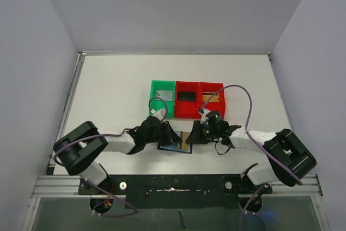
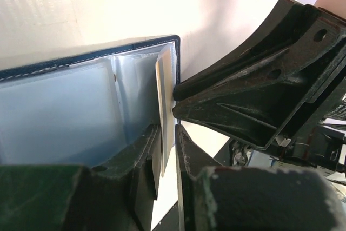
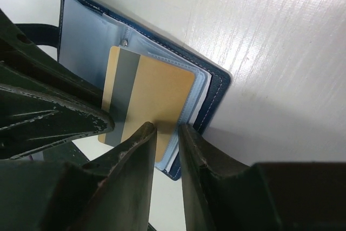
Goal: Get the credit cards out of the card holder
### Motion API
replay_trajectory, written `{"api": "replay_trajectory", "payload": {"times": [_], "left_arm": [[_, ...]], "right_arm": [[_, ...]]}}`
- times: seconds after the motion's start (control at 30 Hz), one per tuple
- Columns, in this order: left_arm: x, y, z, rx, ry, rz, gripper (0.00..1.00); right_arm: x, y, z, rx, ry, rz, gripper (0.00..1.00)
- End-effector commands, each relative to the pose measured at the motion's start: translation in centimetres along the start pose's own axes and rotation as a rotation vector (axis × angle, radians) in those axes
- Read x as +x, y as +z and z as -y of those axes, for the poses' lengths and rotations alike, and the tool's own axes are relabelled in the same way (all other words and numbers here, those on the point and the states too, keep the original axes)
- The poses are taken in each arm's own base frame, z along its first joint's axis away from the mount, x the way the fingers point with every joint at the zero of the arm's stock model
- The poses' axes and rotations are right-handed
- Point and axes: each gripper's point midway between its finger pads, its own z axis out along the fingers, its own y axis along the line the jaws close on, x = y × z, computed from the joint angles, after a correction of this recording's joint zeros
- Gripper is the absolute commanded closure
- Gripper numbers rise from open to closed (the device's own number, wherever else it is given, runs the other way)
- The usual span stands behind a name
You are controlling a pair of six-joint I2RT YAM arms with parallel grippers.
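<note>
Walls (image 1: 173, 9) of pale grey box in a white worktop (image 1: 108, 90), with a metal rail along its near edge. Two black-and-white arms reach in from that rail and meet low at the middle.

The open navy card holder (image 1: 168, 145) lies flat on the worktop directly under and between the two end effectors, its clear pockets facing up. The left end effector (image 2: 168, 133) has its jaws a narrow slit apart. A gold card, seen nearly edge-on, stands in that slit, and whether it is pinched cannot be told. The right end effector (image 3: 166, 129) comes in from the opposite side, and in the left wrist view its tip touches the pocket edge. Its jaws, also narrow, straddle the lower edge of the same gold card (image 3: 157, 96) with a dark stripe and the pocket under it. A firm grip cannot be confirmed. The card stands up from the holder's pockets.

Beyond both end effectors, away from the arm bases, three trays sit in a row, touching. The green tray (image 1: 155, 86) beyond the left end effector holds a silver-grey card (image 1: 164, 95). The middle red tray (image 1: 186, 113) holds a black card (image 1: 186, 96). The red tray (image 1: 212, 112) beyond the right end effector holds something gold-edged, too small to make out.
</note>
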Motion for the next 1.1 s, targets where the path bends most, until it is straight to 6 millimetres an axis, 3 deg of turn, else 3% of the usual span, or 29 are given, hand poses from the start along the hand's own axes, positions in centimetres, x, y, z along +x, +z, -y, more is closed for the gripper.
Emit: {"api": "replay_trajectory", "payload": {"times": [0.0, 0.17, 0.3, 0.53, 1.07], "left_arm": [[-0.9, 0.5, 3.6, 0.162, -0.020, 0.006, 0.86], [-1.1, 0.3, 3.3, 0.177, -0.053, 0.013, 0.88], [-1.1, -0.3, 2.7, 0.177, -0.069, 0.021, 0.95], [-1.2, -1.0, 1.8, 0.162, -0.075, 0.026, 0.96], [-1.4, -1.9, 1.0, 0.131, -0.063, 0.029, 0.85]], "right_arm": [[2.3, 0.4, 3.2, 0.119, 0.014, -0.068, 0.74], [2.4, 0.3, 3.6, 0.130, 0.022, -0.070, 0.74], [2.4, 0.4, 3.9, 0.143, 0.029, -0.072, 0.75], [2.5, 0.8, 4.2, 0.154, 0.036, -0.090, 0.78], [2.3, 1.0, 4.0, 0.146, 0.032, -0.092, 0.80]]}}
